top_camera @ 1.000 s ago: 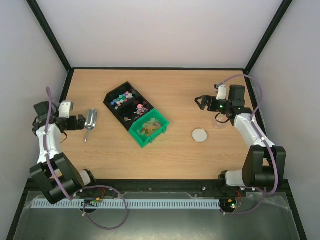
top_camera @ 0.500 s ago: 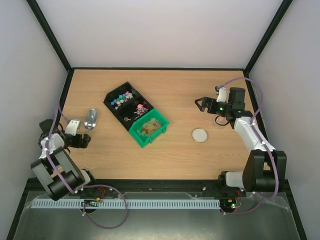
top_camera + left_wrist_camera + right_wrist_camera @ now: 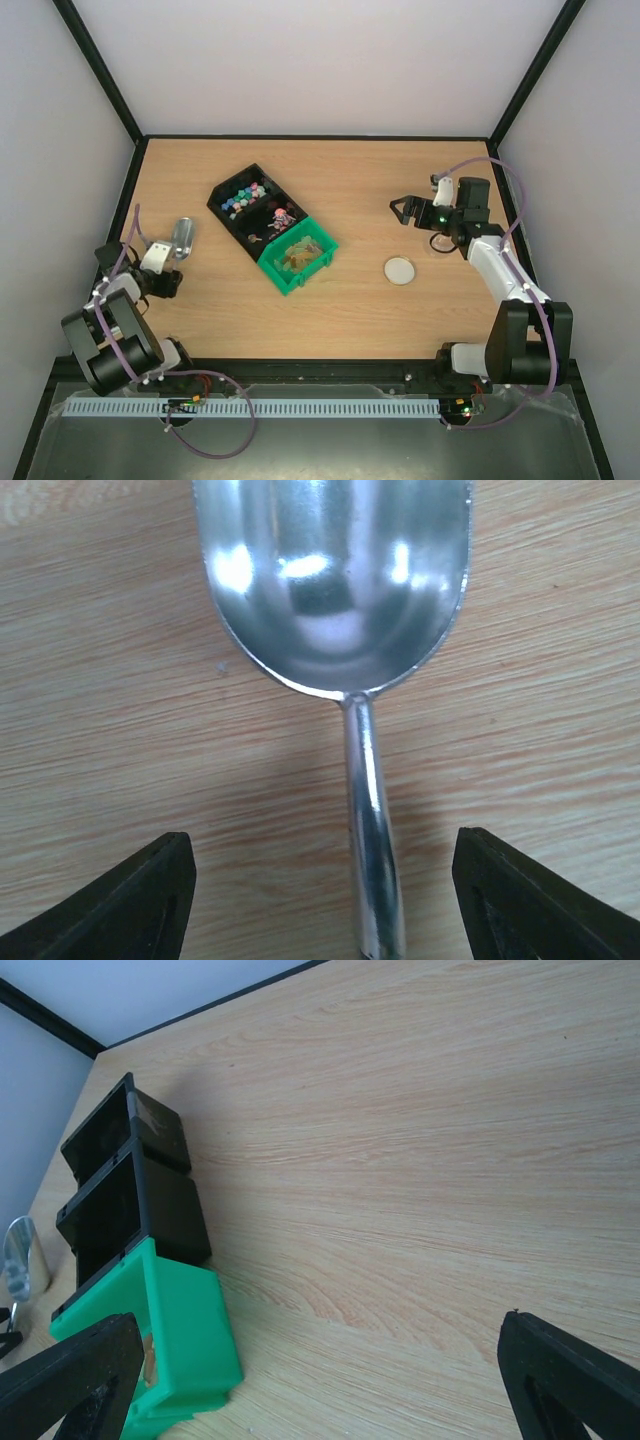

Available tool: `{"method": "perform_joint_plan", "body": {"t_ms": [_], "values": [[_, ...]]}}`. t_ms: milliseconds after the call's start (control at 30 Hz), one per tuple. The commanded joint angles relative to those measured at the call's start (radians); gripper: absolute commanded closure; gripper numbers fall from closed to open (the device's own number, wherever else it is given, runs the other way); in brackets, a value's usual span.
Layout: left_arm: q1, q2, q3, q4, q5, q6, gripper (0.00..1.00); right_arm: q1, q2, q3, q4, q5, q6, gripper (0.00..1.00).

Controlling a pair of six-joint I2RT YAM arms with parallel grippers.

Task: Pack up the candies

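Left gripper (image 3: 320, 880) — jaws wide, empty, straddling the metal scoop (image 3: 335, 590) handle, whose axis runs straight ahead, bowl beyond. Candies (image 3: 247, 196) — in bins (image 3: 283, 282), ahead-right; this arm nearer.

The scoop (image 3: 335, 590) is shiny, smooth metal (it mirrors light). The table (image 3: 110, 720) is matt wood. The green bin (image 3: 195, 1335) looks like smooth plastic.
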Motion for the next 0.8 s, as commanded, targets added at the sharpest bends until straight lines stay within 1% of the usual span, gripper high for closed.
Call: {"method": "perform_joint_plan", "body": {"t_ms": [0, 167, 300, 367, 433, 600, 700, 767], "values": [[-0.004, 0.01, -0.039, 0.136, 0.016, 0.011, 0.29, 0.006, -0.025, -0.015, 0.009, 0.004, 0.008, 0.01], [-0.006, 0.031, -0.073, 0.22, 0.041, 0.013, 0.36, 0.006, -0.018, -0.021, 0.02, 0.002, 0.009, 0.01], [-0.006, 0.083, -0.068, 0.254, 0.046, -0.008, 0.41, 0.006, -0.005, -0.033, 0.03, -0.022, 0.005, 0.01], [-0.007, 0.113, -0.064, 0.269, 0.054, -0.01, 0.48, 0.006, -0.01, -0.051, 0.047, -0.034, 0.003, 0.01], [-0.009, 0.144, -0.055, 0.282, 0.056, -0.019, 0.52, 0.006, -0.012, -0.059, 0.056, -0.037, 0.004, 0.02], [-0.008, 0.185, -0.042, 0.311, 0.071, -0.038, 0.56, 0.006, 0.001, -0.057, 0.057, -0.033, 0.003, 0.01], [-0.009, 0.193, -0.037, 0.319, 0.08, -0.039, 0.65, 0.006, 0.007, -0.057, 0.058, -0.036, 0.001, 0.01], [-0.008, 0.203, -0.027, 0.308, 0.086, -0.033, 0.73, 0.006, 0.007, -0.057, 0.057, -0.037, -0.003, 0.01]]}}
